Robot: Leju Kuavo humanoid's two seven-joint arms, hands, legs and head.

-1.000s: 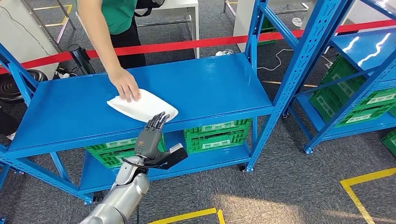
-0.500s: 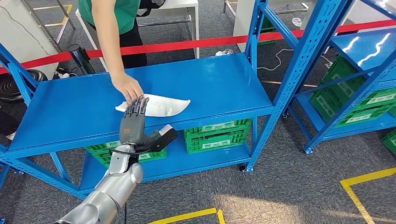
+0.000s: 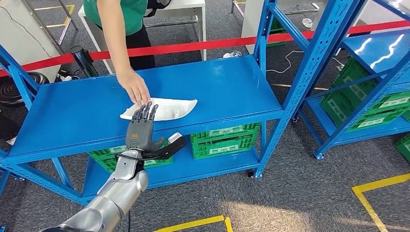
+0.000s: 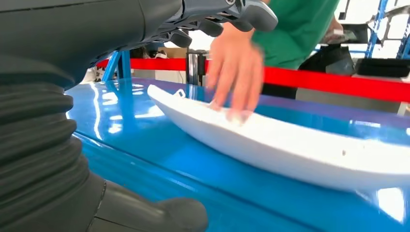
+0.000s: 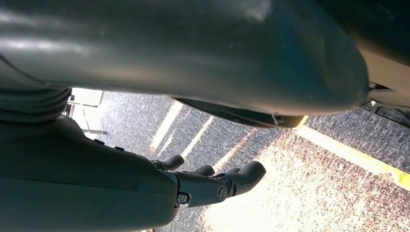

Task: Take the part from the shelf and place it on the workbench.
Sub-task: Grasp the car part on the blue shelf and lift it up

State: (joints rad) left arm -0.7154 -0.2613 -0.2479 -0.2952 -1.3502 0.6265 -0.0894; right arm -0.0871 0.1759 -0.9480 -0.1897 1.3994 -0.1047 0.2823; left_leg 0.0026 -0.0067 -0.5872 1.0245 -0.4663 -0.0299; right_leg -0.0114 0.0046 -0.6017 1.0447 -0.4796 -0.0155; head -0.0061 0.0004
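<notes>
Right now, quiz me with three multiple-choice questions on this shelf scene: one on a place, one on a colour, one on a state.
1. Where does the white part lie?
A. on the top board of the blue shelf
B. in a green crate
C. on the floor

2. What colour is the barrier tape behind the shelf?
A. yellow
B. red
C. white

3. What is the left hand doing?
A. gripping the part
B. open, fingers apart, at the part's near edge
C. hanging at the robot's side

Answers: A, the part rests on the top board under a person's hand; B, the tape is red; B, it holds nothing.
</notes>
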